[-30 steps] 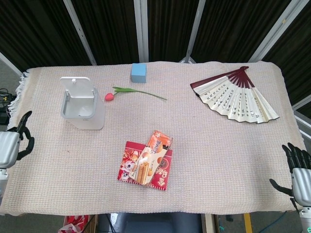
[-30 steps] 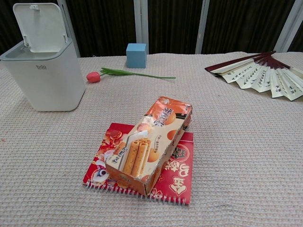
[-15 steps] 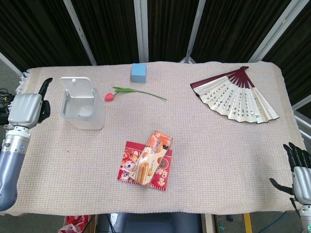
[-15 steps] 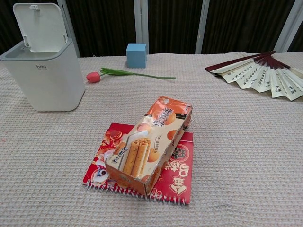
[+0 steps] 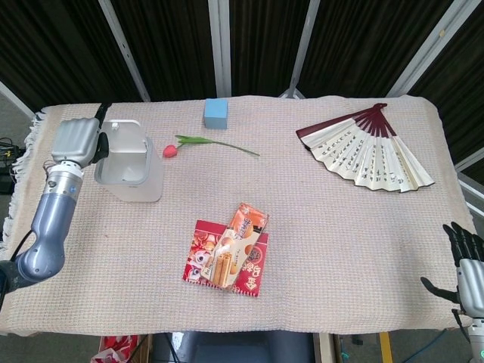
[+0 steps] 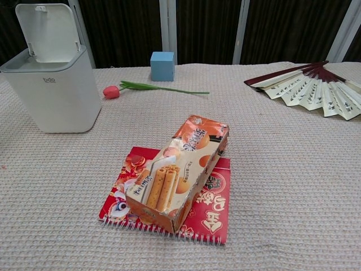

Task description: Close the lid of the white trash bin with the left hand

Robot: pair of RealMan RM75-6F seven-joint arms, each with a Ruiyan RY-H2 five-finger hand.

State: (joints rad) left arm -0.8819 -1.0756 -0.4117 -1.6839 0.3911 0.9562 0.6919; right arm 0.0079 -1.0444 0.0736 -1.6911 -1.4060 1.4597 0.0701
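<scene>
- Count: one white trash bin (image 5: 130,162), one lid (image 5: 122,137), one tulip (image 5: 171,150), one blue cube (image 5: 217,113), one snack box (image 5: 237,242), one red notebook (image 5: 249,277), one folding fan (image 5: 372,151), all on a woven tablecloth (image 5: 340,227).
- left hand (image 5: 74,141): raised at the bin's left side, level with the upright lid, back of hand toward the head camera. Dark fingers (image 5: 103,144) reach toward the lid's left edge; contact cannot be told, nor how far the fingers are spread. Nothing seen held.
- Left forearm runs down and leftward from the hand toward the table's near-left edge.
- Bin: immediately right of the left hand; lid stands open, hinged at the back.
- Tulip, cube: further right of that hand, beyond the bin.
- Snack box lies on the notebook, between the two hands.
- right hand (image 5: 467,265): at near-right table corner, fingers spread, empty, well apart from the fan.
</scene>
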